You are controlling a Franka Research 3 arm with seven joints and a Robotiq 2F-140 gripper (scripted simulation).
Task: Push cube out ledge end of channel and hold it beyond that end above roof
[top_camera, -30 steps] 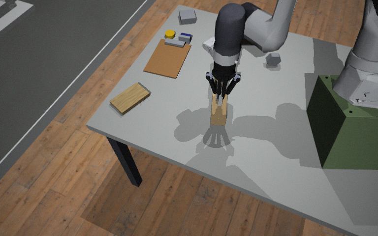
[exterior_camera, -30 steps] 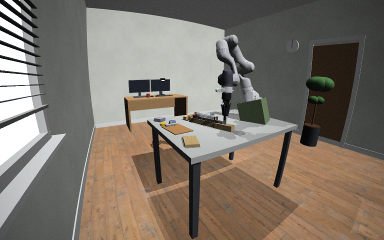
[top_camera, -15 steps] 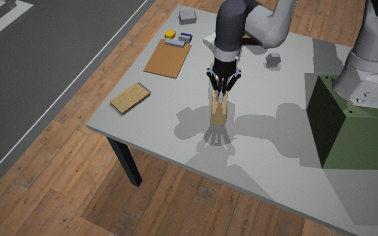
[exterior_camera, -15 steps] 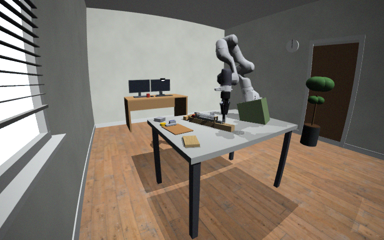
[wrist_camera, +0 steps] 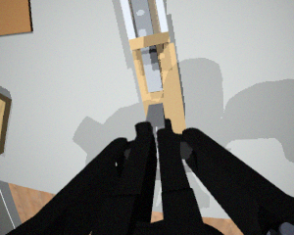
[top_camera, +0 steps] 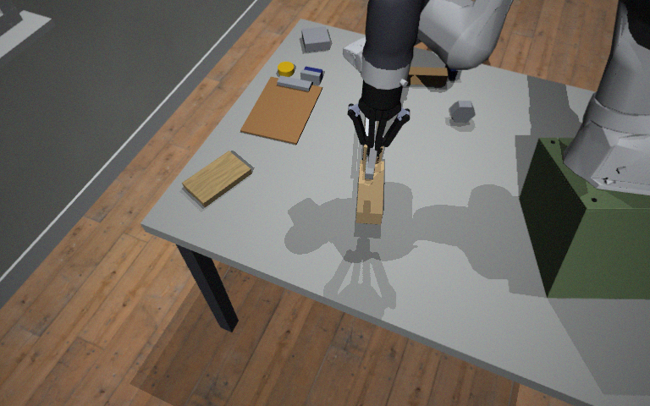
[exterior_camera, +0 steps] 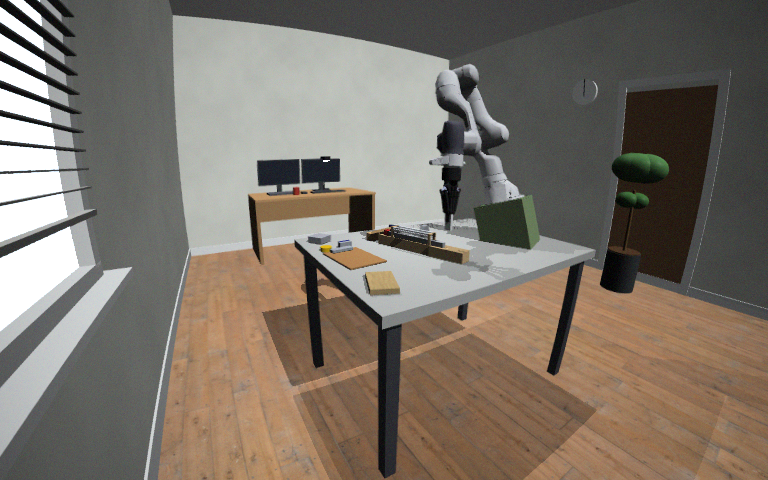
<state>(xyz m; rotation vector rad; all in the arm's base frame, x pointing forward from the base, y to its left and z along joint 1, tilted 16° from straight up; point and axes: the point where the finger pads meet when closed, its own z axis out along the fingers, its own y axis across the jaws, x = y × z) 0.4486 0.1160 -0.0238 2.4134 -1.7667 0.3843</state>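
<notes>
The grey tabletop (top_camera: pixel 278 166) (exterior_camera: pixel 465 279) (wrist_camera: pixel 78 59) carries the green box-shaped pedestal (top_camera: pixel 615 251) (exterior_camera: pixel 507 220), at 4 o'clock in the top view. The white-and-dark jointed arm (top_camera: pixel 391 30) (exterior_camera: pixel 450 139) reaches from it over the long pale-wood channel (top_camera: pixel 371 211) (exterior_camera: pixel 447 253) (wrist_camera: pixel 173 98). The channel runs from 10 to 4 o'clock in the exterior view; its long open stretch is at 4, so the short ledge and lip are probably at 10. The black two-finger gripper (top_camera: pixel 371 150) (exterior_camera: pixel 449 214) (wrist_camera: pixel 157 115) hangs over the open stretch, pointing down.

The straight light-grey bar (wrist_camera: pixel 152 73) lies in the trough, at 12 o'clock from the fingertips in the wrist view. The push with it looks done, and the step looks like going to fetch the cube at the far end. Good work here means rising clear of the bar and passing over the roof to the cube; the fingers should stay above the wooden crosspiece (wrist_camera: pixel 150 40) at the roof's mouth. A low pass could knock the channel, and a hard grasp could tip the cube over the lip.

The fingers are narrow, drawn together. I cannot tell whether they touch the bar, and no cube is between them.

The small red piece (exterior_camera: pixel 387 231) near the 10 o'clock end may be the cube; it is too small to be sure.
</notes>
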